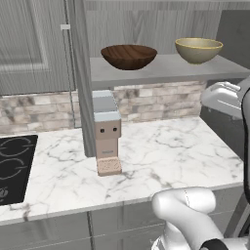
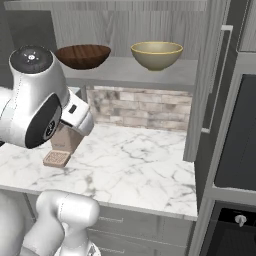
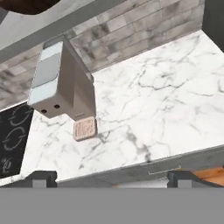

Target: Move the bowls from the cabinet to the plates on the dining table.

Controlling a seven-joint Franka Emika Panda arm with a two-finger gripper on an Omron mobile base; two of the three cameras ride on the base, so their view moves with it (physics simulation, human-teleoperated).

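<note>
My gripper [image 3: 109, 177] stands fully open and holds nothing, above the marble counter [image 3: 166, 96]. Both bowls rest on the open cabinet shelf [image 1: 166, 68]: the dark wood-grain bowl [image 1: 129, 56] to the left, the pale yellow-olive bowl [image 1: 198, 50] to the right, well apart. A coffee machine [image 1: 107, 131] stands below the shelf.

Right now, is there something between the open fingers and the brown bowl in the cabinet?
Nothing visible blocks it. The brown bowl sits on the open cabinet shelf, above the coffee machine on the counter. The fingers are well above the counter, just below shelf height.
</note>
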